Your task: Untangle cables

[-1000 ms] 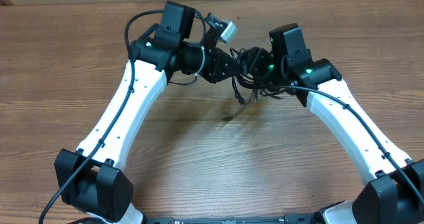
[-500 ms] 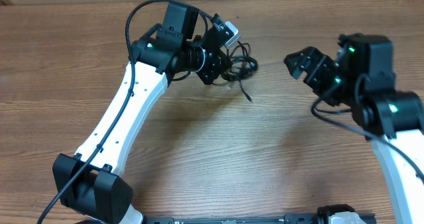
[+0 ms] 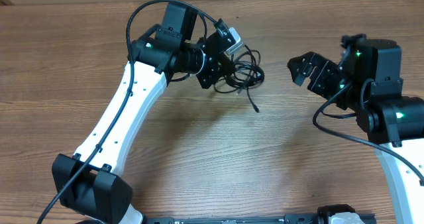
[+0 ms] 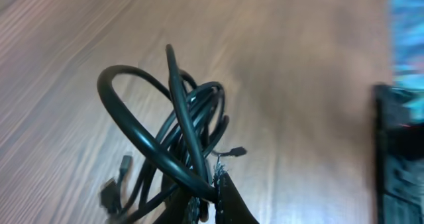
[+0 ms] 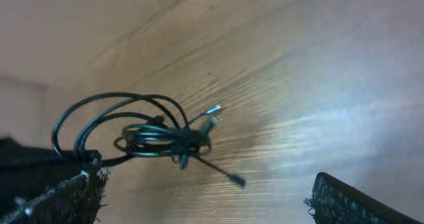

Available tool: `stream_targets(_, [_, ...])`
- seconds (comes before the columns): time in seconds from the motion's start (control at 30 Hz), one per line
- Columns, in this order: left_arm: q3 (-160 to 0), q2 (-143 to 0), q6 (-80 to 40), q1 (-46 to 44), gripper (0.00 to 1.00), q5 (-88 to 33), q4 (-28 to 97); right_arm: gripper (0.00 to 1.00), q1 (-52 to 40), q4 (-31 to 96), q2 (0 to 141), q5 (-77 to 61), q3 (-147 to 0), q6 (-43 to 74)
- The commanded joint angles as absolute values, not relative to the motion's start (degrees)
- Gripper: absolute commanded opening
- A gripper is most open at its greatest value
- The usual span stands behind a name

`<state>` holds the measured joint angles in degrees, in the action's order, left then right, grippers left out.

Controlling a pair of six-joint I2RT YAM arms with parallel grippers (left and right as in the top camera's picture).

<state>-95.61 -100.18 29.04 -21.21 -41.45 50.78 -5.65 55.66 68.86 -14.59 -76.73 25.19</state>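
Our left gripper (image 3: 218,68) pinches the cables (image 3: 244,73), a light, floppy tangle at the far centre of the table (image 3: 199,151). Our right gripper (image 3: 306,68), spread wide to the right, would best take the dangling plug end (image 3: 256,109).

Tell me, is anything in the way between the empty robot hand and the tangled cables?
Nothing visible is. The right gripper is open, and only bare table lies between it and the cables, which are held bunched in the left gripper.
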Motion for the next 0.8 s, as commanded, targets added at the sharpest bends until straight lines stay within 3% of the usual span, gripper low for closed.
stream_targets(0.0, [-96.1, -99.2, 34.8, -17.9, 0.04, -57.8, 51.0, 1.00, -5.5, 55.2, 69.7, -20.7, -77.3, 9.4])
stream_targets(0.3, [-96.1, -99.2, 34.7, -13.1, 0.04, -73.2, 52.7, 1.00, -5.6, 52.1, 74.7, -30.7, -77.3, 5.5])
stream_targets(0.57, [-96.1, -99.2, 32.6, -13.2, 0.04, -73.5, 52.6, 1.00, -10.2, 51.5, 76.1, -36.0, -77.3, 5.2])
stream_targets(0.77, [-96.1, -99.2, 29.3, -12.6, 0.04, -73.3, 52.6, 0.98, -13.3, 51.7, 75.9, -37.2, -77.3, -5.5])
